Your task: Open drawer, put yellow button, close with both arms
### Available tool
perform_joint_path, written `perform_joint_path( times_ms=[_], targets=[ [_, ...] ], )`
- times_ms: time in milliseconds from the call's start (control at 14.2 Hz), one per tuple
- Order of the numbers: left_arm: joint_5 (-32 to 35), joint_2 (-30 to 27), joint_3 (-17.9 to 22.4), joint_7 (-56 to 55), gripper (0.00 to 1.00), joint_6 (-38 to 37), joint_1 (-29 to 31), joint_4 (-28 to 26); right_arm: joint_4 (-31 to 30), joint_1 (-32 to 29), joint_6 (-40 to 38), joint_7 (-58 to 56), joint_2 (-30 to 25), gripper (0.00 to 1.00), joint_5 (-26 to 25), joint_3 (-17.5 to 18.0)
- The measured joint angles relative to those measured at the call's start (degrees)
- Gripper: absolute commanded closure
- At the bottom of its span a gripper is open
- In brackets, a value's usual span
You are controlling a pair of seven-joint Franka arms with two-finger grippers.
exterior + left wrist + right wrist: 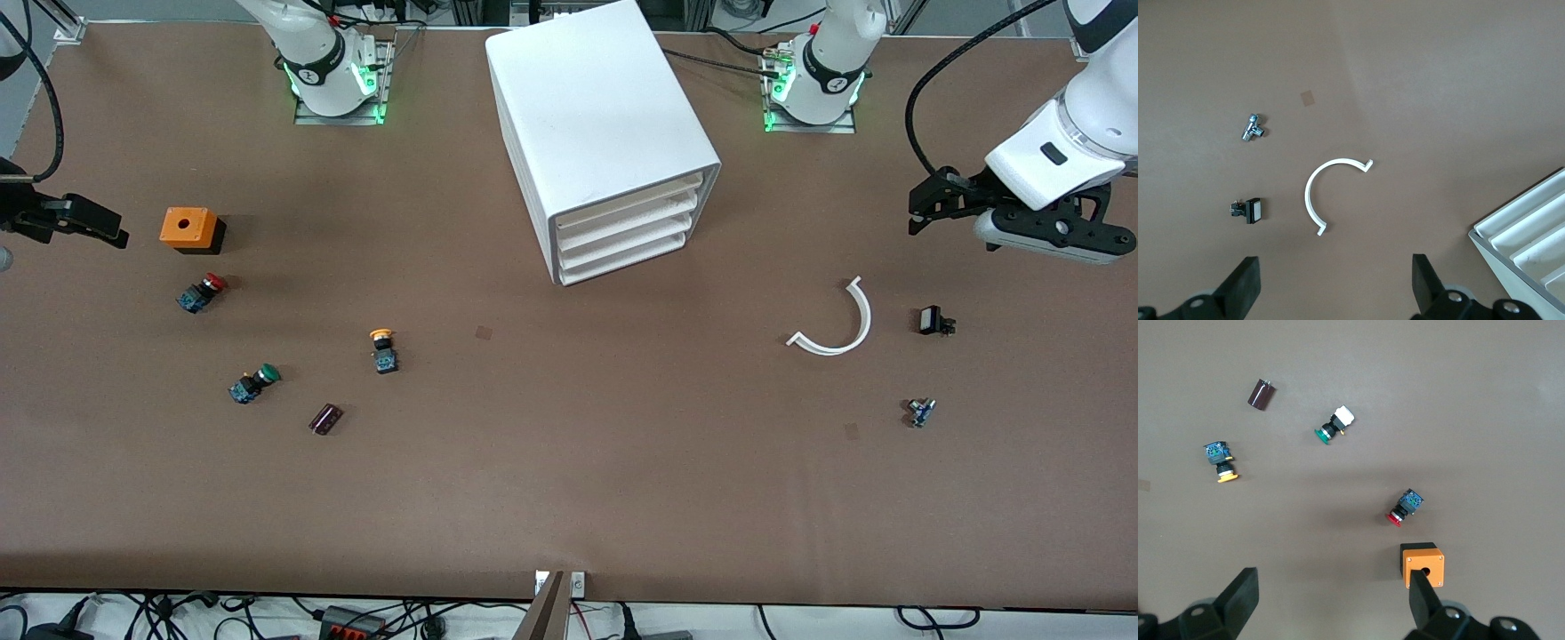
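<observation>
Surface: brown table with both arm bases along its robot edge; white cabinet standing mid-table, its four stacked fronts angled toward the left arm's end
Drawer: top drawer shut, flush with the three below it
Yellow button: yellow button lying on its side on the table, nearer the front camera than the cabinet, toward the right arm's end
Left gripper: left gripper raised over the left arm's end of the table; jaws apart, holding nothing
Right gripper: right gripper raised over the right arm's end, near the orange box; jaws apart, empty
Risk, wrong pick: red button and green button share its shape; likely confusion
Risk, drawer: shallow front; fingers may slip or catch a lower drawer; pulling may drag the cabinet
Clutter: dark cylinder; white curved strip, small black part and small metal part near the drawer's pull-out path
</observation>
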Motion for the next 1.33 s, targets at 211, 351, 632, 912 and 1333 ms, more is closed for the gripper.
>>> perform_joint_path(
  times_ms=[211, 351, 632, 912, 1333],
  targets=[
    [0.0, 0.0, 0.0, 0.0, 0.0, 0.0, 0.0, 0.0, 0.0, 0.0, 0.0, 0.0, 0.0, 0.0, 0.0, 0.0],
    [0.0, 0.0, 0.0, 0.0, 0.0, 0.0, 0.0, 0.0, 0.0, 0.0, 0.0, 0.0, 0.0, 0.0, 0.0, 0.0],
    [0.0, 0.0, 0.0, 0.0, 0.0, -0.5, -0.1, 0.0, -0.2, 0.0, -0.1, -0.5, 0.1, 0.0, 0.0, 0.0],
    [-1.1, 0.8, -0.5, 0.3, 0.0, -8.4, -1.9, 0.1, -0.9, 0.9, -0.1, -0.7, 1.8, 0.0, 0.0, 0.3],
    [-16.9, 7.6, -1.0, 4.1, 0.0, -16.7, -5.1, 0.0, -1.1, 3.9, 1.4, -0.7, 7.6, 0.0, 0.0, 0.4]
  ],
)
